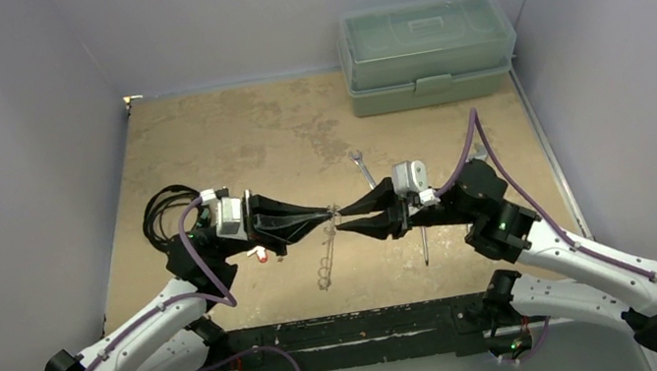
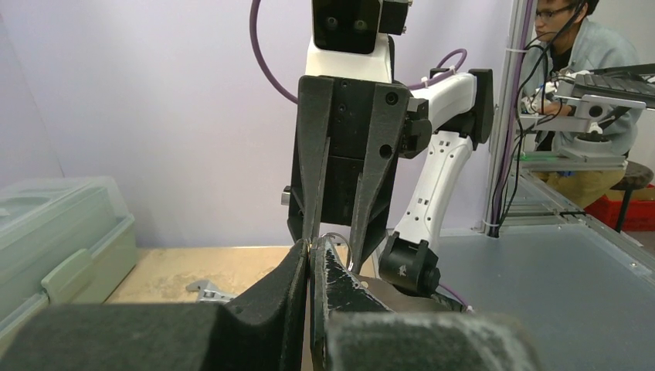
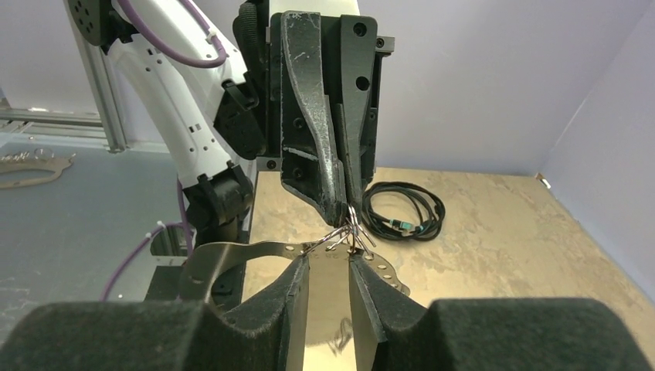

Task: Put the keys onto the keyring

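My left gripper (image 1: 329,213) and right gripper (image 1: 341,227) meet tip to tip above the table's middle. In the right wrist view my right gripper (image 3: 330,260) is part open at the flat shiny keyring (image 3: 255,249), a band with a row of holes. The left gripper (image 3: 345,209) faces it, shut on thin silvery wire loops (image 3: 349,230) that fan down to the holes. In the left wrist view the left gripper (image 2: 310,251) is closed on a thin wire loop (image 2: 344,241). Part of the keyring (image 1: 323,271) dangles toward the table. A small white and red piece shows at the left gripper.
A small silver spanner (image 1: 362,168) lies behind the grippers and shows in the left wrist view (image 2: 205,290). A long thin tool (image 1: 425,245) lies under the right arm. A coiled black cable (image 1: 165,216) sits at the left. A green lidded box (image 1: 428,50) stands at the back right.
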Robot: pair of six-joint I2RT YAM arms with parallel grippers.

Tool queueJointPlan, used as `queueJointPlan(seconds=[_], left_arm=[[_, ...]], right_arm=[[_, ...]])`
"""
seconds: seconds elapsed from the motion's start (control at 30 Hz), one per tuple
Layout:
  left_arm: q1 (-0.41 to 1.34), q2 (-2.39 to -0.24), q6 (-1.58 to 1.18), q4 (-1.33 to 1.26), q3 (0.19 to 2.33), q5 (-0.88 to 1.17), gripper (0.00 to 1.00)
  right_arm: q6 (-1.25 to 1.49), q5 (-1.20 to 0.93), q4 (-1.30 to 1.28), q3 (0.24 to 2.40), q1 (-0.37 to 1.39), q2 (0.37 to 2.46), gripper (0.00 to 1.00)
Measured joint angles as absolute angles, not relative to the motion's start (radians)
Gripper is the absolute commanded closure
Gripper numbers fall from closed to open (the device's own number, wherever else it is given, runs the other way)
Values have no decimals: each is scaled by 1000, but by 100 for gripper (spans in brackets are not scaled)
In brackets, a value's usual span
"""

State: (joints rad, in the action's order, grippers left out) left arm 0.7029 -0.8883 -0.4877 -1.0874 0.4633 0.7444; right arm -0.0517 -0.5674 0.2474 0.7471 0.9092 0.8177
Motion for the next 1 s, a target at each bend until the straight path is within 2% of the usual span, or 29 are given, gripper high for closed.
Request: queueJointPlan(seconds=[0.5,0.87,1.0], left_arm=[[704,-887,-468,-1051,459,697,100],[704,-885,-453,-1022,459,664,100],[704,-880,-453,-1013,455,662,100]], right_arm=[[-40,-571,258,747,910,818,70],[-25,-567,282,747,910,841,75],[-30,-562,276,747,910,853,71]])
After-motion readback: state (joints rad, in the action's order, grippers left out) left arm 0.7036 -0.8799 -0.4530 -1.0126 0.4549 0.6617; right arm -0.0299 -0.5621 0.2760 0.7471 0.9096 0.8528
